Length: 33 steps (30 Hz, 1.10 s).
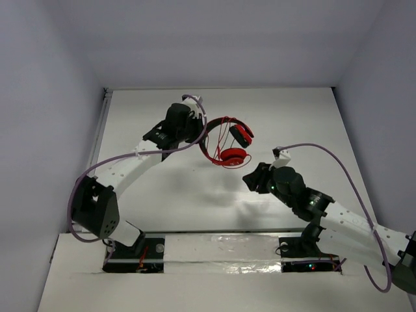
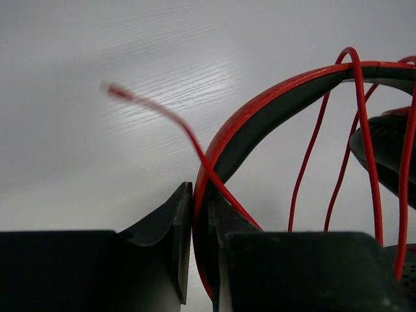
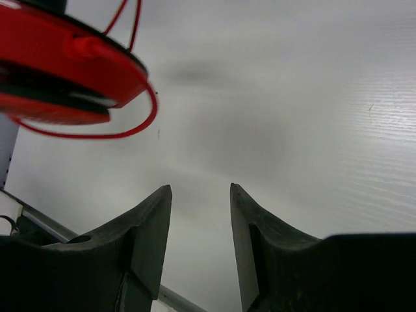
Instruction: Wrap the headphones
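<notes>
While the left arm [image 1: 127, 166] stretches over the table [image 1: 175, 208], the left gripper [image 2: 200, 195] is closed on the headband [image 2: 273, 107] of the raised headphones [image 1: 227, 148], and the right gripper [image 3: 200, 190] hangs near them, half open, empty.

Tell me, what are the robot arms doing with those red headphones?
The left gripper is clamped shut on the headband, holding the headphones up above the table. The thin red cable hangs in loops around them, its loose end sticking out. The right gripper stands open and empty close to one ear cup. So the wrapping looks partly done.
</notes>
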Each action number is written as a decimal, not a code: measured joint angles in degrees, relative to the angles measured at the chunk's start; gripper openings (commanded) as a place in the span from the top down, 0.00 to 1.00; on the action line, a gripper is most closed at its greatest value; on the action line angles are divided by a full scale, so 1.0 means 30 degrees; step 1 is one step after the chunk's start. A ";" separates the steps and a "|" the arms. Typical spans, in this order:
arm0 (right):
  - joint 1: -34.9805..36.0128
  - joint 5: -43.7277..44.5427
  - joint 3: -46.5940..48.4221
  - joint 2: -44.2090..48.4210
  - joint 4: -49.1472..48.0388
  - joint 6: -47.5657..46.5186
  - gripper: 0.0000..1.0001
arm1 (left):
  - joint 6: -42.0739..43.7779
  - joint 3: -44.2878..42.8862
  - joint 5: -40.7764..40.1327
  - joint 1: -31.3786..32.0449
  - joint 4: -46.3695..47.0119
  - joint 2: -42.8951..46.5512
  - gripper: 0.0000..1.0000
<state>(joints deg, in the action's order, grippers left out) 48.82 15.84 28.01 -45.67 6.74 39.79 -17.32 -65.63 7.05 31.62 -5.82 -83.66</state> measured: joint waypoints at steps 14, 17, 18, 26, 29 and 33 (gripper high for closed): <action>0.0000 0.1566 0.2120 0.1800 0.2193 -0.0721 1.00 | 0.2324 -0.4750 -0.4269 0.0189 -0.7468 -0.3993 1.00; 0.0000 0.1151 0.3781 0.0794 0.1887 -0.1268 0.94 | 0.2572 -0.4750 -0.5268 0.0583 -0.8437 -0.3854 1.00; 0.0000 0.0998 0.4386 0.0262 0.1676 -0.1421 0.90 | 0.2659 -0.4750 -0.5457 0.0794 -0.8539 -0.3752 1.00; 0.0000 -0.1239 0.8765 -0.5493 -0.1100 -0.2361 0.65 | 0.2761 -0.4452 -0.4801 0.2353 -0.8116 -0.1494 1.00; 0.0000 -0.2601 0.9275 -0.7242 -0.2142 -0.1807 0.64 | 0.2492 -0.4299 -0.4809 0.2441 -0.7847 -0.0947 1.00; 0.0000 -0.3971 0.9479 -0.9041 -0.2965 -0.0882 0.64 | 0.2244 -0.3759 -0.4801 0.2463 -0.7526 -0.0758 1.00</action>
<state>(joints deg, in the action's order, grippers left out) 48.82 3.92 56.45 -72.79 -2.15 37.15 -10.59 -76.90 -7.35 39.00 -28.40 -85.93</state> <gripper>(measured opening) 0.365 0.084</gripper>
